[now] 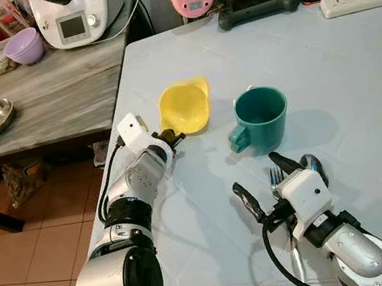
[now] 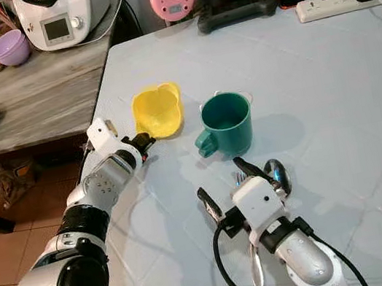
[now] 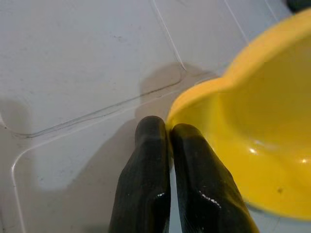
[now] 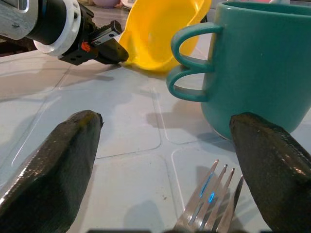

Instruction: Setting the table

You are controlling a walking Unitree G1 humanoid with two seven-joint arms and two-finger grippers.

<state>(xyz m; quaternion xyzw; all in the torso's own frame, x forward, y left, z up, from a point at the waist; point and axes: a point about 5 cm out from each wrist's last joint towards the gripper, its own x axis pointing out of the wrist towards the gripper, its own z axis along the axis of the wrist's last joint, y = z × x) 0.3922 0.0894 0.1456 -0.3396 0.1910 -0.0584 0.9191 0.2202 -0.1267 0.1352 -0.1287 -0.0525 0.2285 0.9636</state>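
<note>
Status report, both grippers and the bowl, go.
Left gripper shut on yellow bowl rim. Right gripper open over fork, spoon alongside. Green mug just ahead.

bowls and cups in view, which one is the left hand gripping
The yellow bowl on the blue table: the left hand pinches its near rim. The teal mug stands untouched beside it.

No lettering or number can be read anywhere.

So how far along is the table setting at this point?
Done: the teal mug stands upright on the table, with a fork and spoon lying by the open right pincer. In hand: the left pincer, shut, touches the yellow bowl's rim. Left: arranging bowl and cutlery.
</note>
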